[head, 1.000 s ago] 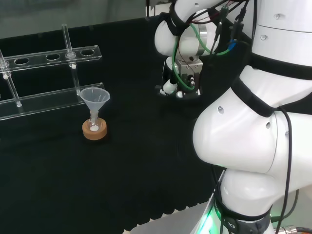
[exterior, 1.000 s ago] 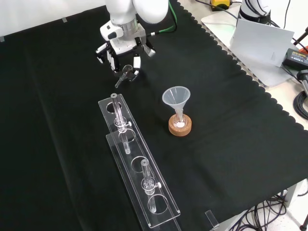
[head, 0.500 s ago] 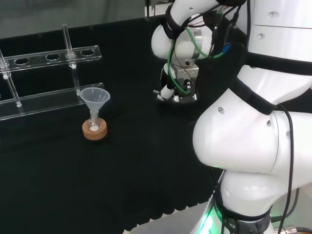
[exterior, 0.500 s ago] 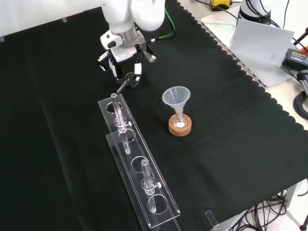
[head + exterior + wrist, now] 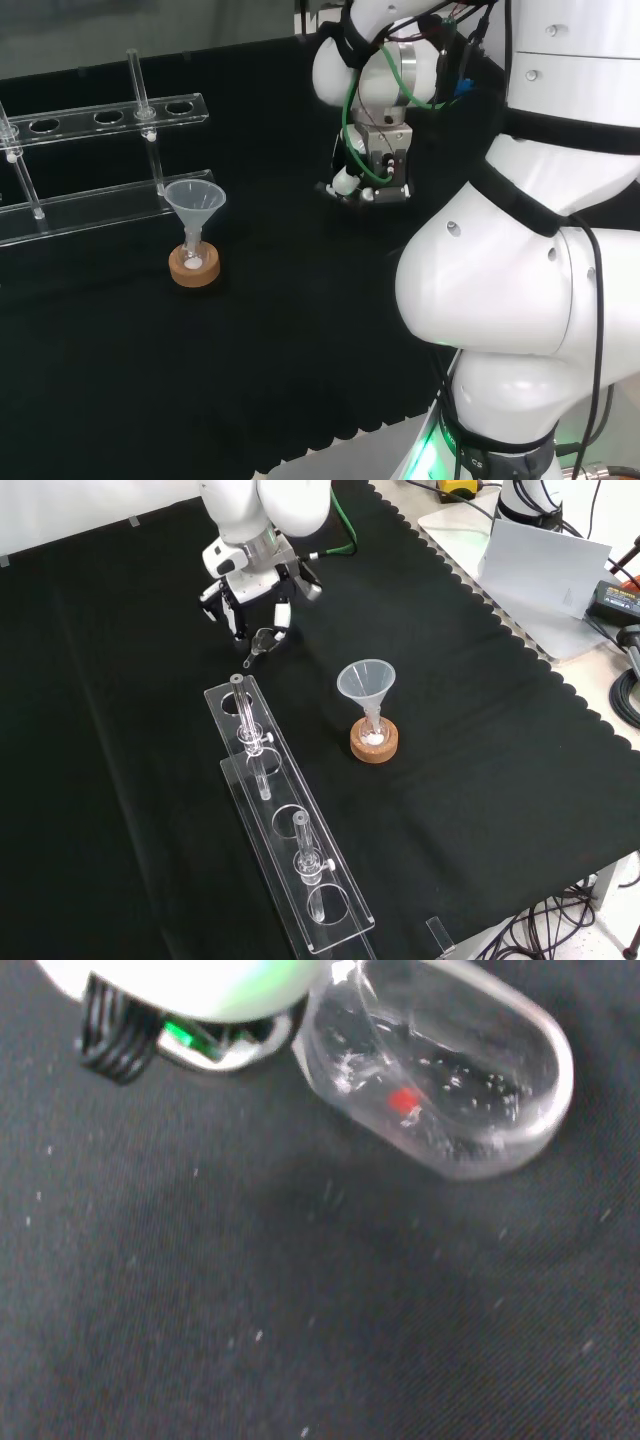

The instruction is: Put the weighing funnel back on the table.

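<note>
one small clear weighing funnel (image 5: 262, 640) stayed pinched under the black-and-white hand (image 5: 252, 592), which had shifted slightly; no release onto the table (image 5: 450, 680) yet.

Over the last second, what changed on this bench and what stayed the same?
The hand edged toward the clear rack and came a little lower. It kept the weighing funnel pinched in its fingers throughout; nothing was let go. The funnel, its flask on the cork ring and the rack stayed put.
</note>
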